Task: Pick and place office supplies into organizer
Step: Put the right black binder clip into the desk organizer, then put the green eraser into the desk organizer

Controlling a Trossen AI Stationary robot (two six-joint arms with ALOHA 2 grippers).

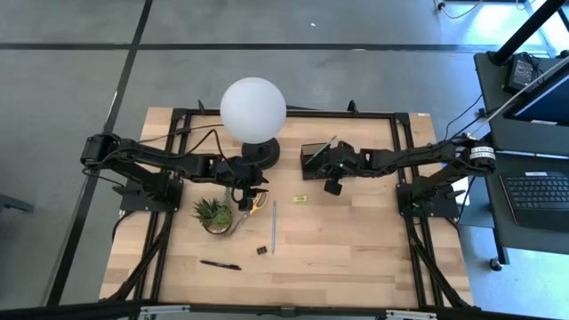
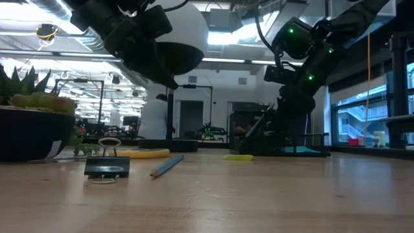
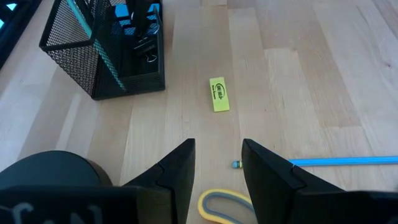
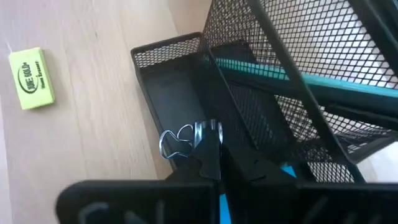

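Note:
The organizer [image 1: 316, 153], a black mesh desk tray with a low front compartment [image 4: 165, 50], stands right of the lamp. My right gripper [image 4: 210, 146] is shut on a binder clip [image 4: 177, 140] over that front compartment. My left gripper [image 3: 217, 163] hangs open above the yellow-handled scissors [image 3: 219, 208], which lie flat on the table [image 1: 255, 205]. Also on the wood lie a yellow eraser [image 1: 300, 198], a blue pencil [image 1: 274, 228], a second binder clip [image 1: 262, 251] and a black pen [image 1: 220, 265]. My right gripper pinches the binder clip between its two fingertips, slanting down from above. The silver wire handles [image 4: 169, 142] stick out sideways beside the fingertips. The clip's black body cannot be made out against the dark mesh, and whether it touches the tray I cannot tell.
A white globe lamp [image 1: 253, 107] on a round black base stands at the back between the arms. A small potted plant [image 1: 213, 214] sits close to my left gripper. The organizer's tall mesh part [image 4: 298, 56] rises right behind the front compartment.

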